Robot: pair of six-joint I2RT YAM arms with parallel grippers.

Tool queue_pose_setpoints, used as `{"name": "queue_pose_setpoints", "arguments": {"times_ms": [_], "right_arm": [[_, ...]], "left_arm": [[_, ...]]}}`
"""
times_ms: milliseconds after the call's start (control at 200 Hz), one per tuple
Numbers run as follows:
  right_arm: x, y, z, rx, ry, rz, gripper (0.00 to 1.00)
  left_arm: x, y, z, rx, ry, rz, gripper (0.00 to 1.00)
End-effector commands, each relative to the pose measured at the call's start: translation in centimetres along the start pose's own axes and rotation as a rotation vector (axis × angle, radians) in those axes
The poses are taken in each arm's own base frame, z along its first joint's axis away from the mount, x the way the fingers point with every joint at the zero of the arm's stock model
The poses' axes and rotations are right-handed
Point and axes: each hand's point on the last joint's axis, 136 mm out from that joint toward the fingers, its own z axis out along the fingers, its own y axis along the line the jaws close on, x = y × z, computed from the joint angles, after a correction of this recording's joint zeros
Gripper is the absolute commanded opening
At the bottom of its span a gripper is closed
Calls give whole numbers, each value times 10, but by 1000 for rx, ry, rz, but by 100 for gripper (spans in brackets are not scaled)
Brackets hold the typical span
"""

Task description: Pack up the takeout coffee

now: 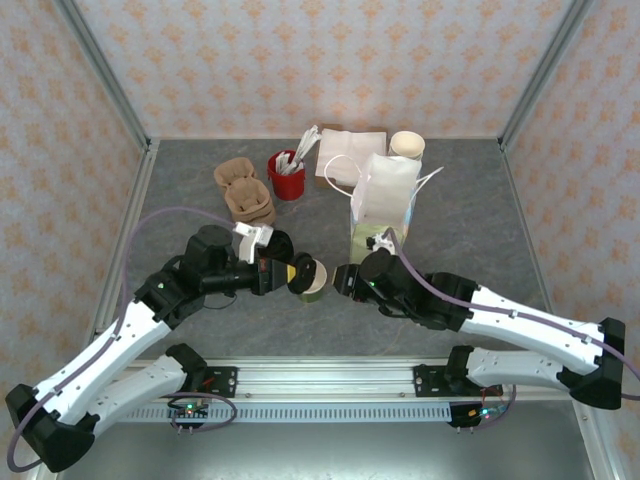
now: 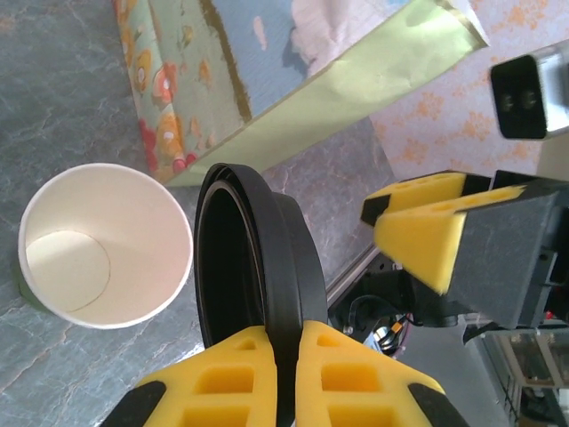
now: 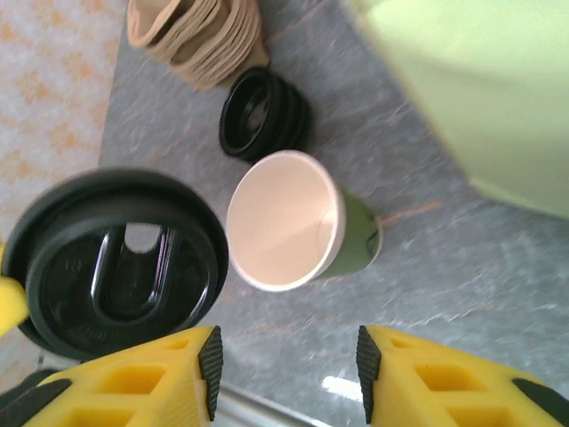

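The takeout coffee's olive-green cup [image 1: 313, 282] stands upright on the grey table, its white inside open to view [image 2: 105, 245] [image 3: 284, 222]. My left gripper [image 1: 291, 272] [image 2: 286, 336] is shut on the rim of a round black lid [image 2: 267, 258] [image 3: 124, 258], held on edge just left of the cup's mouth. My right gripper [image 1: 346, 278] [image 3: 289, 374] is open just right of the cup, nothing between its fingers. The white paper bag [image 1: 385, 195] [image 2: 267, 71] stands behind the cup.
A stack of black lids [image 3: 265, 114] lies by brown pulp carriers [image 1: 245, 195]. Behind them are a red cup of sachets [image 1: 287, 175], white napkins [image 1: 345, 150] and cream cups [image 1: 407, 145]. A metal rail [image 1: 320, 378] runs along the near edge.
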Motion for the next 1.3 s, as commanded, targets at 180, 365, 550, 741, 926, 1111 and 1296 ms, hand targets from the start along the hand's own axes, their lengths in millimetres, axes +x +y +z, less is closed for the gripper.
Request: {"name": "queue_pose_setpoints", "arguments": {"times_ms": [180,365,550,741,926,1111,1296], "right_arm": [[-41,-48,-16,172,-127,-10,45],[-55,-74,-27,282,-150,-23,45],[-68,-87,-37,327,-178,-13,46],[-77,-98,-40,359,-189,3,47],[-85,-103,-39,379,-196,13,48],[-98,-121,-51,494,-240,13,48],[-105,-126,-59,512,-246,38,49]], "left_arm": [[-8,1,12,53,-38,-69,9],[-10,2,15,60,-45,-76,9],[-9,6,19,54,-42,-81,9],[-8,10,23,45,-36,-86,9],[-8,14,29,48,-32,-96,9],[-8,13,30,53,-33,-98,9],[-8,17,32,41,-30,-100,9]]}}
